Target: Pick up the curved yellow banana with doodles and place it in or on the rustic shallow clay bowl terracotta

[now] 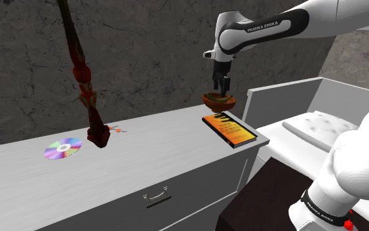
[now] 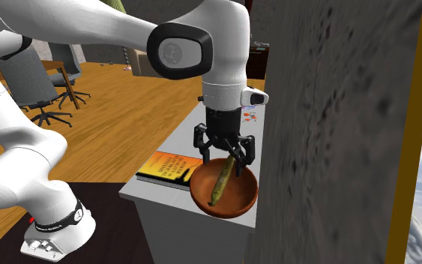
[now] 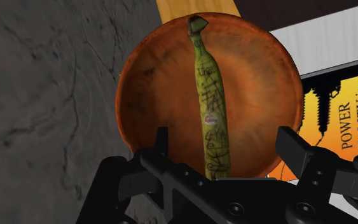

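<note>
Yellow-green banana [image 3: 210,114] inside terracotta bowl [image 3: 152,95]

The arm [image 1: 268,29] reaches out, its pincer [image 2: 225,156] pointing straight down, fingers [image 3: 292,149] spread apart.

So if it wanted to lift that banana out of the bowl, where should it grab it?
Probably the middle of the banana, coming straight down from above with the gripper straddling its narrow width. It lies lengthwise in the bowl, whose raised rim would likely block a sideways approach.
</note>
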{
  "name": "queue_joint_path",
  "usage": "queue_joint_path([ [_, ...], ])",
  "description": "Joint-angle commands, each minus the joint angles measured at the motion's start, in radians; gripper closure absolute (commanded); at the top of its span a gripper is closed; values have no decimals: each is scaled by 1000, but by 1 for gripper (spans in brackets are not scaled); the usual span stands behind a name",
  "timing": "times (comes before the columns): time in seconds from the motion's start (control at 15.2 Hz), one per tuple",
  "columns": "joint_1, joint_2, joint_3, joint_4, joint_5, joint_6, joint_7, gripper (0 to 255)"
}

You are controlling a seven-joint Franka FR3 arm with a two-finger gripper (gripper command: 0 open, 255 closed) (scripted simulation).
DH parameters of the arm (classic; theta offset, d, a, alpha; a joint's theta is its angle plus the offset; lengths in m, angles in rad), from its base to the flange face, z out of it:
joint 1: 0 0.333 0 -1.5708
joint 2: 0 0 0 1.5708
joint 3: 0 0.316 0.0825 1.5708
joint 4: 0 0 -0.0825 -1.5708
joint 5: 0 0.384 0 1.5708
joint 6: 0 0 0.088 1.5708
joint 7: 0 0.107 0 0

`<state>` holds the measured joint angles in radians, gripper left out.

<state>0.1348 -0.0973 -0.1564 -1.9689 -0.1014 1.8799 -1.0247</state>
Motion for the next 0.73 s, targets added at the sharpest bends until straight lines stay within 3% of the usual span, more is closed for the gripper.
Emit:
queue_joint_path([
  [0.0,0,0,0,0,0,0,0,0],
  [0.26,5,-6,6,121,3,-127,-2,0],
  [0.66,5,-6,6,121,3,-127,-2,0],
])
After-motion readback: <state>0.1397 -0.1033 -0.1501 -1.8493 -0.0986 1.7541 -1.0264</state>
